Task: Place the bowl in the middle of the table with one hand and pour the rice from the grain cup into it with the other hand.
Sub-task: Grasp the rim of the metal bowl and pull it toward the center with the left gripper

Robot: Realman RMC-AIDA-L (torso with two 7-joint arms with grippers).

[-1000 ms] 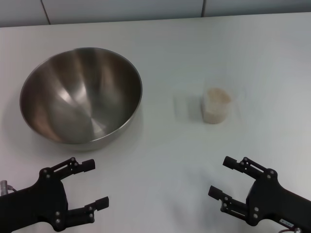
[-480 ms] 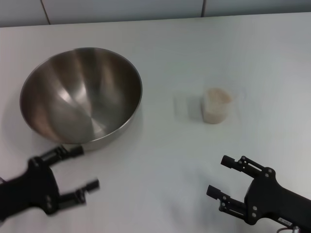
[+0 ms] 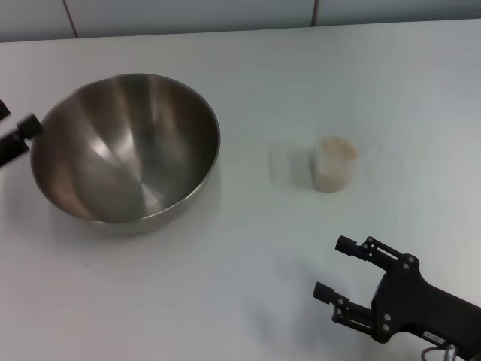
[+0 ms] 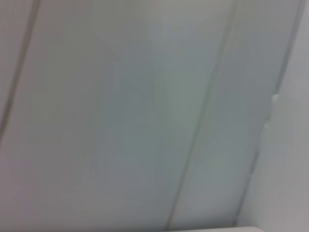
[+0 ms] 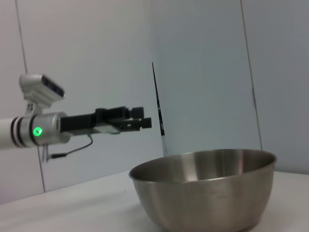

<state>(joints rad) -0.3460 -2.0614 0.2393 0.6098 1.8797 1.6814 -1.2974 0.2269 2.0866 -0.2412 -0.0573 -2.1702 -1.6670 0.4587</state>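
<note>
My left gripper [image 3: 16, 135] is at the left edge of the head view, level with the bowl's [image 3: 126, 147] rim and just outside it — only one dark fingertip and a bit of finger show there. The right wrist view gives it better [image 5: 137, 123]: arm held level, fingertips just above the rim on the bowl's far side. From that side-on angle the fingers overlap, so I cannot tell whether they are apart or together, nor whether they touch the steel.

The bowl sits upright on the left part of the white tabletop [image 3: 255, 68], shiny brushed inside, nothing in it that I can see. Seen from the right wrist [image 5: 205, 191], it rests flat on its base.

The grain cup [image 3: 333, 163] stands upright to the right of centre, well apart from the bowl. It is clear plastic, with pale rice [image 3: 331, 176] filling only its lower part.

My right gripper [image 3: 336, 275] hovers low at the near right of the tabletop — fingers spread apart, nothing between them, pointing leftward. It is nearer to me than the cup and not touching it.

The left wrist view shows only pale wall panels with seams, plus a sliver of white surface along the lower edge.
</note>
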